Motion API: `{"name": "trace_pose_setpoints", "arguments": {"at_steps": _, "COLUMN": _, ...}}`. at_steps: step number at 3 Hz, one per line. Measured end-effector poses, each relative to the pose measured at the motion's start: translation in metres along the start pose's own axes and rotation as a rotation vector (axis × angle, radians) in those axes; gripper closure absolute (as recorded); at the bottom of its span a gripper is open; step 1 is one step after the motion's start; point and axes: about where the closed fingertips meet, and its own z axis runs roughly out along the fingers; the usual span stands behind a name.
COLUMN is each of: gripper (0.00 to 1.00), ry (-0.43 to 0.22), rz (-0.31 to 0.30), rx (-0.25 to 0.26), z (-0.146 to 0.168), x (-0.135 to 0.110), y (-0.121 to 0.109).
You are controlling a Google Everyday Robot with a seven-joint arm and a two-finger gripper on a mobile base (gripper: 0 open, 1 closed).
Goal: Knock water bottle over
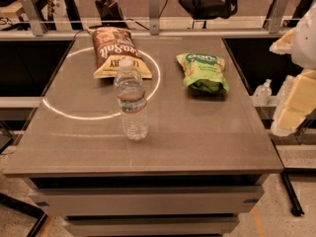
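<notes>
Behind the upright water bottle (131,100) lies a brown "Sea Salt" bag (117,51), the hand (295,105) at right edge, open

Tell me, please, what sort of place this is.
Likely a robot lab: a table staging a water bottle, brown bag and green bag, railing behind, gripper at the right edge.

The scene is lit dimly, in a warm amber cast. A bright ring of glare (158,77) is thrown across the desk (207,132), well left of the hand (298,100), which is washed pale at the right edge.
</notes>
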Motion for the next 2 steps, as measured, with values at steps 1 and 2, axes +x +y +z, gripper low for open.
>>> {"name": "trace_pose_setpoints", "arguments": {"at_steps": 1, "gripper": 0.0, "ry": 0.0, "rz": 0.0, "rx": 0.0, "z": 0.0, "x": 0.0, "y": 0.0}}
{"name": "trace_pose_setpoints", "arguments": {"at_steps": 2, "gripper": 0.0, "ry": -0.021, "rz": 0.015, "rx": 0.004, "z": -0.0009, "x": -0.0035, "y": -0.0008}}
